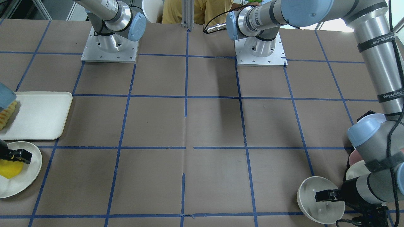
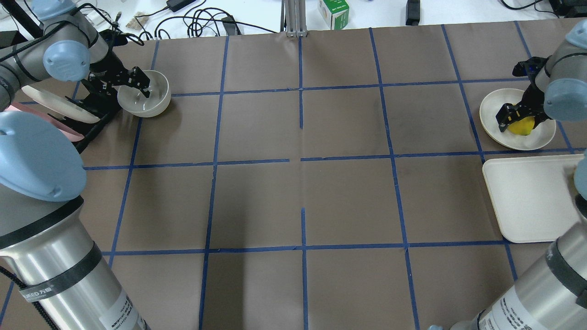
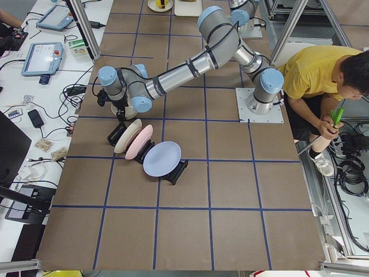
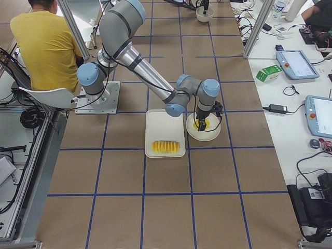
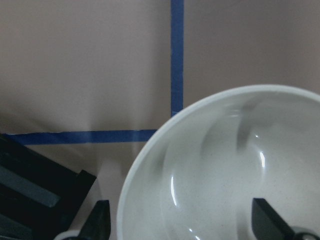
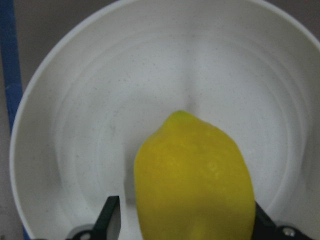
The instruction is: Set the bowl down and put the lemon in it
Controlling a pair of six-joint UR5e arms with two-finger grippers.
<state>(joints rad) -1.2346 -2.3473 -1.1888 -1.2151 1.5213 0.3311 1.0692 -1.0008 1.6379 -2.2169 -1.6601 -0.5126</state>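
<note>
The off-white bowl [image 2: 147,101] sits at the table's far left beside the plate rack, and also shows in the front view [image 1: 328,209] and the left wrist view [image 5: 225,165]. My left gripper [image 2: 142,83] is open and straddles the bowl's rim, with one finger [image 5: 100,222] outside and one inside. The yellow lemon [image 2: 523,126] lies on a flat off-white round plate [image 2: 493,110] at the far right. My right gripper [image 2: 516,120] is open, with its fingers [image 6: 111,220] close on either side of the lemon [image 6: 195,180].
An off-white tray [image 2: 527,201] lies next to the round plate and holds a ridged yellow bread-like piece. A black rack [image 3: 144,147] with cream, pink and blue plates stands beside the bowl. A person in yellow [image 3: 311,75] sits behind the robot bases.
</note>
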